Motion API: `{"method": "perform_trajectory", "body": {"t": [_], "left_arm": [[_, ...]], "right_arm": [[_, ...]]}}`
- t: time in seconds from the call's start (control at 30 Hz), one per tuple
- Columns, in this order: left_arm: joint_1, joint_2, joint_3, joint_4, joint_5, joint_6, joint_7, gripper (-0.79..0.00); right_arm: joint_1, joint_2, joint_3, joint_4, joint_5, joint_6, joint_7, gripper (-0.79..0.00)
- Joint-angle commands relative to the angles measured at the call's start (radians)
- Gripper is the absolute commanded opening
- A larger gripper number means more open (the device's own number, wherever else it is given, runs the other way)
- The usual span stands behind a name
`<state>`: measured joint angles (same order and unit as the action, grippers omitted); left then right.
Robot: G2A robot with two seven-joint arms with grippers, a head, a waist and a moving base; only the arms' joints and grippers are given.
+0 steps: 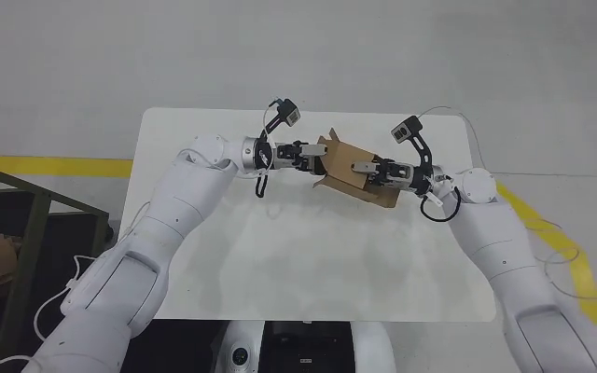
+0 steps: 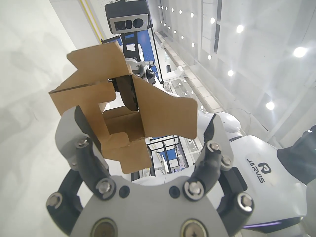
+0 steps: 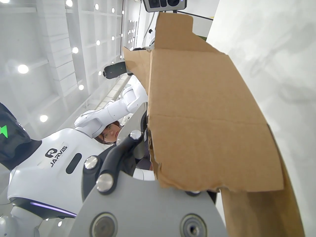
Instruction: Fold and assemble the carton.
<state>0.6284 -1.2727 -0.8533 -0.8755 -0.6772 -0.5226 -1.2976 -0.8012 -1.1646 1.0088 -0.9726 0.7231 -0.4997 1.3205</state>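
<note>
The carton (image 1: 346, 159) is held above the counter (image 1: 280, 270), one wall pinched by the right gripper (image 1: 368, 171) fingers. The left gripper (image 2: 143, 117) fingers are spread wide. Light, bendy card is probably best gripped near folds.

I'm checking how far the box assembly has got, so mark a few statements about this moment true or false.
1. The brown cardboard carton is held up off the white table. True.
2. The left gripper has its fingers clamped shut. False: they are spread open, with part of the carton between them.
3. The right gripper holds the carton. True.
4. All the carton's flaps are folded shut. False: several stick out open.
</note>
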Motion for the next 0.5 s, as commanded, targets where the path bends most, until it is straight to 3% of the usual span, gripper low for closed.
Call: {"method": "perform_trajectory", "body": {"t": [0.0,0.47], "left_arm": [[-0.001,0.0,0.0,-0.002,-0.001,0.0,0.0,0.0],[-0.009,-0.004,0.004,0.01,0.001,-0.004,0.004,0.0]], "right_arm": [[0.001,0.0,-0.002,0.0,-0.002,0.0,0.0,-0.785],[0.006,-0.001,-0.026,-0.003,0.005,0.0,0.0,-0.785]]}}
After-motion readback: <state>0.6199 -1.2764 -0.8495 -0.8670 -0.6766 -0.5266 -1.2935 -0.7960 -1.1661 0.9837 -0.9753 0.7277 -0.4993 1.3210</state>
